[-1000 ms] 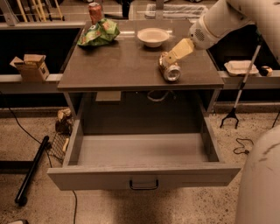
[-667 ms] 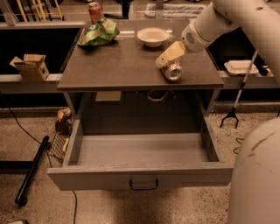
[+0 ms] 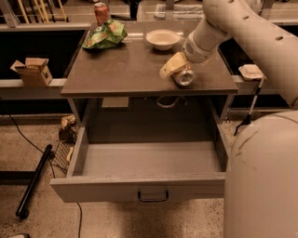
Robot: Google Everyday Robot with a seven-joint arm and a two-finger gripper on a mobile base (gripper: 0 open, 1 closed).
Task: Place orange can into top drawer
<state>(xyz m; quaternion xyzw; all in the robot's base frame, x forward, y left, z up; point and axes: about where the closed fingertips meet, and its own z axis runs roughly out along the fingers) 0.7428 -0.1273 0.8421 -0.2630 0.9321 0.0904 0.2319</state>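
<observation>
The orange can (image 3: 185, 77) lies on its side near the front right of the grey tabletop (image 3: 125, 69), its silver end facing me. My gripper (image 3: 173, 66), with yellowish tips, is low over the table and right against the can's upper left side. The top drawer (image 3: 107, 187) is pulled wide open below the table, with its dark handle (image 3: 152, 196) at the centre of the front panel. Nothing shows inside the drawer.
A red can (image 3: 100, 11) and a green chip bag (image 3: 105, 34) sit at the back left of the table, a white bowl (image 3: 163, 39) at the back middle. My white arm (image 3: 242, 28) and body (image 3: 263, 181) fill the right side. A cardboard box (image 3: 32, 70) and a black pole (image 3: 33, 180) are at the left.
My gripper has moved down and to the left, from above and right of the orange can to right against it. The can has stayed about where it was.
</observation>
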